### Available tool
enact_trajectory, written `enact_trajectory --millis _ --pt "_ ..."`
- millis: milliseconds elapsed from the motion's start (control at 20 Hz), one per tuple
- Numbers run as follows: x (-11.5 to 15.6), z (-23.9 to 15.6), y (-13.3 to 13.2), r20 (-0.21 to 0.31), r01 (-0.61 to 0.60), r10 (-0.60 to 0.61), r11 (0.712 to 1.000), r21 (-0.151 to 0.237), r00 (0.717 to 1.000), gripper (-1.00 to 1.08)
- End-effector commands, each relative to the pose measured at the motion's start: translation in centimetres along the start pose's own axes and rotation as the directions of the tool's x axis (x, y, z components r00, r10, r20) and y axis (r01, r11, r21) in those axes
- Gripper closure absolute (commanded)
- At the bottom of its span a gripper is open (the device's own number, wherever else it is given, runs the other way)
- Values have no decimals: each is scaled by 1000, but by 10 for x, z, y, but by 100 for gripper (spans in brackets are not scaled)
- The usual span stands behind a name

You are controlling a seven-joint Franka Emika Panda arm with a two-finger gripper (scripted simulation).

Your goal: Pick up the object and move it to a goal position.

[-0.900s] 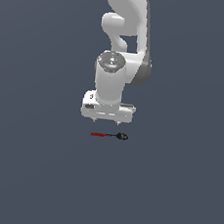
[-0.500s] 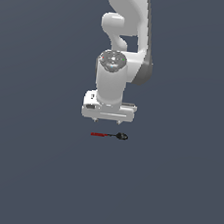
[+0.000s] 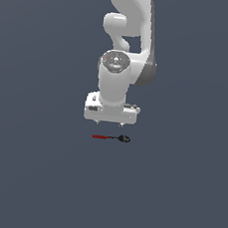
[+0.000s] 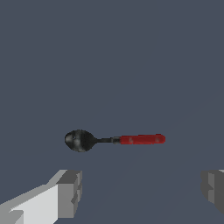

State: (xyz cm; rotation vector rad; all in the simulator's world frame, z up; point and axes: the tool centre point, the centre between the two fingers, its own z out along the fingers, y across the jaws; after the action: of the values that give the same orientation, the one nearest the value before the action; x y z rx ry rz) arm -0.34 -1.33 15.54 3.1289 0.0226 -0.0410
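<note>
Tiny spoon (image 4: 114, 140) lies flat on the worktop (image 3: 177, 193), just ahead of the gripper (image 4: 140, 192). Its long axis runs parallel to the line between the spread, empty jaws.
</note>
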Motion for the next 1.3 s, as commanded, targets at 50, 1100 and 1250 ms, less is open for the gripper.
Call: enact_trajectory --millis 50,1100,1250 --pt "0 2 -1 0 -26 26 1000 2 1000 -92" --pt "0 35 -10 8 -486 486 874 20 874 -92" --pt "0 41 -11 10 -558 558 829 22 830 -92"
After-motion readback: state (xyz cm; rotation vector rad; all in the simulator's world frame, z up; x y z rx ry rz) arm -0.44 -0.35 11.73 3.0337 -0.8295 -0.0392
